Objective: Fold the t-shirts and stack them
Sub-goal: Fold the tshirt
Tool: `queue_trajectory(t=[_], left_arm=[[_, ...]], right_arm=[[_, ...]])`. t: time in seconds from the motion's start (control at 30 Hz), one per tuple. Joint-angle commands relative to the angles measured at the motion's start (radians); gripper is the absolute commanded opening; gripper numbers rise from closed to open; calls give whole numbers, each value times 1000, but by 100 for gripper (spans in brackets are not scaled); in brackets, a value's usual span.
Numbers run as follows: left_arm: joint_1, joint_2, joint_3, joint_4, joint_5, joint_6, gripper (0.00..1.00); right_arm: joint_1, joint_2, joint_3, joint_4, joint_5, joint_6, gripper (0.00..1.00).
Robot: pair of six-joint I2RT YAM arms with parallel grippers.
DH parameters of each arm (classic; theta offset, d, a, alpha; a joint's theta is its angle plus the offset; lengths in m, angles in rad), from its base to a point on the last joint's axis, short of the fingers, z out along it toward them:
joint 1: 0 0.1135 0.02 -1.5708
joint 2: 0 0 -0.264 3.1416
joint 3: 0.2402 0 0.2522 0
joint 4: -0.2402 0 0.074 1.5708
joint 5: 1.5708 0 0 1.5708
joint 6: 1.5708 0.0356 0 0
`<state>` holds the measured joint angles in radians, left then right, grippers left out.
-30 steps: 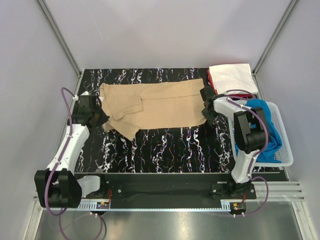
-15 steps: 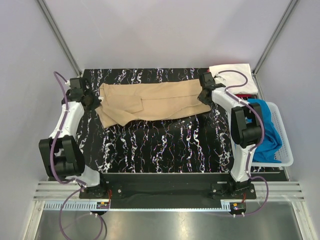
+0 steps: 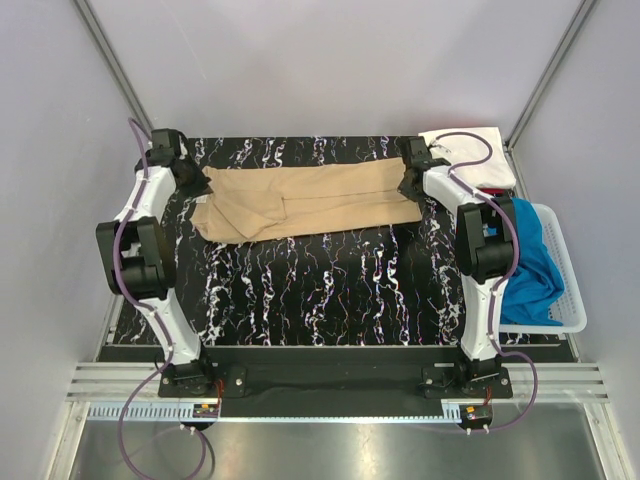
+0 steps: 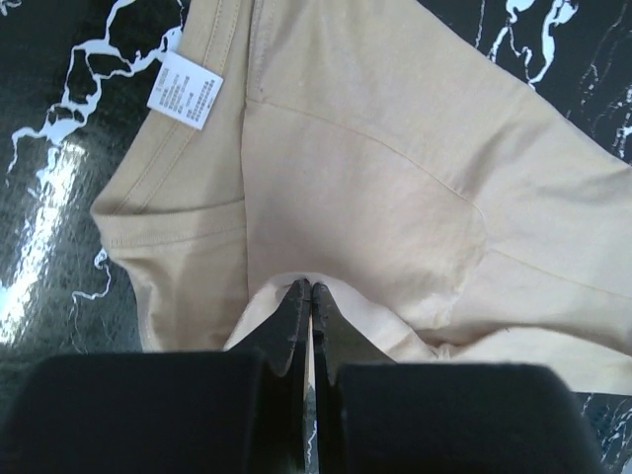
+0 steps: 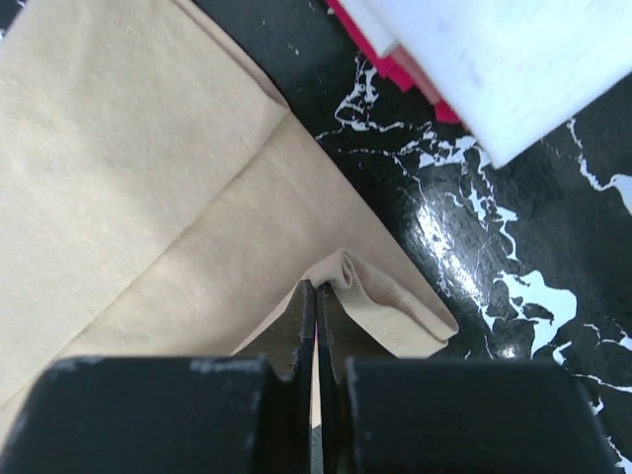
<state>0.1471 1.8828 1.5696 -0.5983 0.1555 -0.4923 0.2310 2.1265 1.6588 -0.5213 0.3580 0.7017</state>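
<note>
Now, both jaws clamped on the tan shirt (image 3: pixel 310 200), pull it taut and lay the fold evenly on the desk (image 3: pixel 320 290).

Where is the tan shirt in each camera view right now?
Top view: the tan shirt lies spread across the far part of the black marbled table.
Left wrist: it fills most of the picture, with the neck label at upper left and the left claw pinching its edge.
Right wrist: it covers the left side, with the right claw pinching its corner.
Shared landmark: the black marbled table shows beside the shirt in all three views.
</note>
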Motion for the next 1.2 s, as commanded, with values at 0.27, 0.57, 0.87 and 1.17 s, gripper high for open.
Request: queue_trajectory(t=[0.27, 0.57, 0.87, 1.17], left_arm=[[8, 146, 240, -86, -2, 34, 0], [17, 202, 331, -110, -8, 47, 0], [20, 288, 412, -115, 55, 72, 0], [26, 354, 484, -117, 62, 72, 0]], right_arm=[[-32, 50, 91, -8, 27, -24, 0], [-38, 81, 136, -8, 13, -37, 0], [-39, 133, 200, -13, -2, -77, 0], [-39, 154, 226, -14, 7, -93, 0]])
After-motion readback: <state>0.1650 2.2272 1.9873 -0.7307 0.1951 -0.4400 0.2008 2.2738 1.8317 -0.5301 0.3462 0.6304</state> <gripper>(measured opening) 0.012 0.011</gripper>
